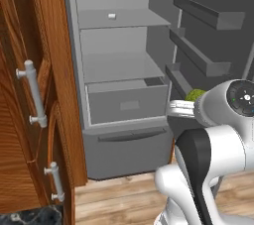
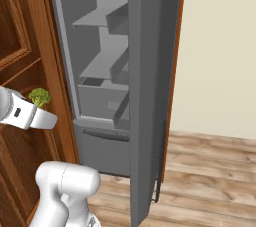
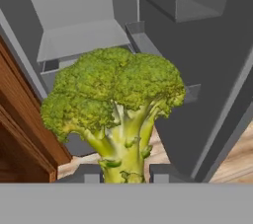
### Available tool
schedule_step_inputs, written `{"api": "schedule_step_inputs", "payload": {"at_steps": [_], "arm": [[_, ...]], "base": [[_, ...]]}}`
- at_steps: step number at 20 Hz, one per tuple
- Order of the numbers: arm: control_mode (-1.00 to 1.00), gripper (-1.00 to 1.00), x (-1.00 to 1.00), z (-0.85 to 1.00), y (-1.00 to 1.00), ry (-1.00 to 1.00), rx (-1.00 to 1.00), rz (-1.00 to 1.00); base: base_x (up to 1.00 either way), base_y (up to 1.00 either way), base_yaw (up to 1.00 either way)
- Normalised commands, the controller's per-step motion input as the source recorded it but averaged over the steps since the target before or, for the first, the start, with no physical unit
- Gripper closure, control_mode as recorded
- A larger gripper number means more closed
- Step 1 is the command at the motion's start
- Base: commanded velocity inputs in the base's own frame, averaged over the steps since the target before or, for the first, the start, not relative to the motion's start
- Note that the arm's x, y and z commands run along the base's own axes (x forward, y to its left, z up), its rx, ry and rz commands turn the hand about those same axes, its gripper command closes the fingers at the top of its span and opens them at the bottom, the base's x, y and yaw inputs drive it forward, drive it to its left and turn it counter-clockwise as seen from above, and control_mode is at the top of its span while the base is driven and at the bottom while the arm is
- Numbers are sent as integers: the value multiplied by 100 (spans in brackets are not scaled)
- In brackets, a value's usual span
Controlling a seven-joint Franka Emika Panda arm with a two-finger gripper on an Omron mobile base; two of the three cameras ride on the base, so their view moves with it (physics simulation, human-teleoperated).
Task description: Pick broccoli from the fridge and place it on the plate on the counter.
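hand view: broccoli [image 3: 118, 104] stalk between jaws

- Fridge [image 1: 124, 135] stands open ahead, shelves bare but for a small white block [image 1: 112, 16].
- Door racks [image 1: 198, 55] jut in on the right.
- Wooden cabinet [image 1: 34, 95] crowds the left.

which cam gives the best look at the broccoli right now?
Hand view: the broccoli shows whole, crown and stalk, with the stalk pinched by the gripper. In the left base view just a green sliver shows behind the arm's wrist; the right base view shows a small floret above the hand.
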Motion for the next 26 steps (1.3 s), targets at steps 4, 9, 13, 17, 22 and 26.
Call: {"api": "schedule_step_inputs", "payload": {"at_steps": [4,9,13,17,22,26], "arm": [[100,100,0,0,0,0,0,0],[100,100,0,0,0,0,0,0],[100,100,0,0,0,0,0,0],[100,100,0,0,0,0,0,0],[100,100,0,0,0,0,0,0],[100,100,0,0,0,0,0,0]], "base": [[-42,3,0],[-43,4,0],[-42,4,0],[-43,5,0],[-42,5,0],[-40,8,0]]}}
